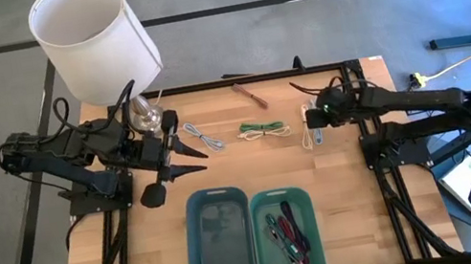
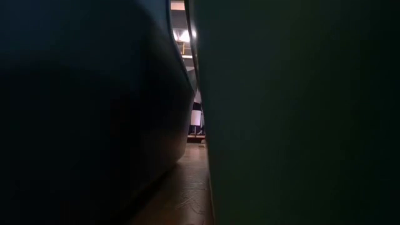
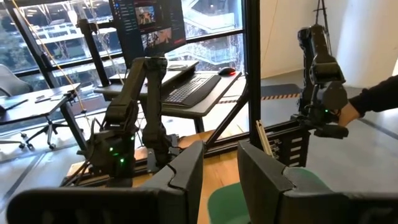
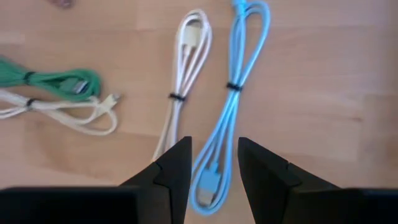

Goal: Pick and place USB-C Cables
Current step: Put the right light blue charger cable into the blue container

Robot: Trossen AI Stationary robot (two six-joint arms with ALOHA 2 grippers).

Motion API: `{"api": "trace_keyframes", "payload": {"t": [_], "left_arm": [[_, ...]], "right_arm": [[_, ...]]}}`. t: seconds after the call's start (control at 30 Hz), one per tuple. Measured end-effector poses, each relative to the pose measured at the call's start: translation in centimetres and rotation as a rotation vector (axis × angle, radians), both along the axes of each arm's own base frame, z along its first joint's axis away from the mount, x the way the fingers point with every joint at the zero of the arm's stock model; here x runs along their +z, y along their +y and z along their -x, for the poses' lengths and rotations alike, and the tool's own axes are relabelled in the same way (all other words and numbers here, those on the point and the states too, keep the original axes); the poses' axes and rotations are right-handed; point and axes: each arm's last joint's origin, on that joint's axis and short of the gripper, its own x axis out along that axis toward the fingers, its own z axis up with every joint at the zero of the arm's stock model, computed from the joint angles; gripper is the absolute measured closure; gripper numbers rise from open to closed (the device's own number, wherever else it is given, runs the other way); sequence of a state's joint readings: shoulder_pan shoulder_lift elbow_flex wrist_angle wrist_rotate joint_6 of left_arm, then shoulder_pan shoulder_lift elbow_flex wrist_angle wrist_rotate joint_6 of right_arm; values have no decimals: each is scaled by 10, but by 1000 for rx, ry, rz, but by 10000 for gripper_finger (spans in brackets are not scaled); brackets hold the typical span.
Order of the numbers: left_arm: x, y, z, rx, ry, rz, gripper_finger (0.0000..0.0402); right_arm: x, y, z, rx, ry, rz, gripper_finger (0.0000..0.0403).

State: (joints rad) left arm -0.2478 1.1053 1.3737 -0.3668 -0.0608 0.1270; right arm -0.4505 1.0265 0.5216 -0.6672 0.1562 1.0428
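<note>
Several USB-C cables lie loose on the wooden table: a grey one [image 1: 204, 137], a green [image 4: 59, 81] and a beige one [image 4: 68, 112] together, a brown one [image 1: 250, 94], a white one [image 4: 186, 74] and a light blue one [image 4: 239, 87]. More cables lie in the right tray [image 1: 306, 199]. My right gripper [image 4: 214, 146] is open and points down over the blue cable's near plug end [image 4: 208, 186], which shows between its fingertips. My left gripper [image 1: 196, 158] is open and level at the table's left, with nothing between its fingers.
Two teal trays stand side by side at the near edge, the left one [image 1: 195, 219] beside the one with the cables. A lamp with a white shade [image 1: 92, 36] stands at the far left corner. The low view is blocked by the tray walls. A person's hand [image 3: 348, 113] shows beyond the table.
</note>
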Motion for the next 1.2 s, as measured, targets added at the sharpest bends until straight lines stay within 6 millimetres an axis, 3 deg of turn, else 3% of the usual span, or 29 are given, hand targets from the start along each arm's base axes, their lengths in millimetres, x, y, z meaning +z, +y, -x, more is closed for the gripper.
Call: {"api": "trace_keyframes", "payload": {"t": [0.23,0.57,0.73,0.93,1.13,1.2], "left_arm": [[0,0,0,0,0,0,309],[0,0,0,4,-2,0,310],[0,1,0,28,-2,-2,309],[0,1,0,29,0,0,309],[0,1,0,29,5,5,310],[0,1,0,30,5,7,310]], "right_arm": [[-15,-11,-4,30,-26,0,265],[-36,-21,-9,79,85,-39,187],[-46,-23,-12,79,134,-49,177],[-52,-26,-14,80,190,-21,231],[-52,-26,-12,70,212,9,361],[-52,-27,-12,68,213,13,386]]}}
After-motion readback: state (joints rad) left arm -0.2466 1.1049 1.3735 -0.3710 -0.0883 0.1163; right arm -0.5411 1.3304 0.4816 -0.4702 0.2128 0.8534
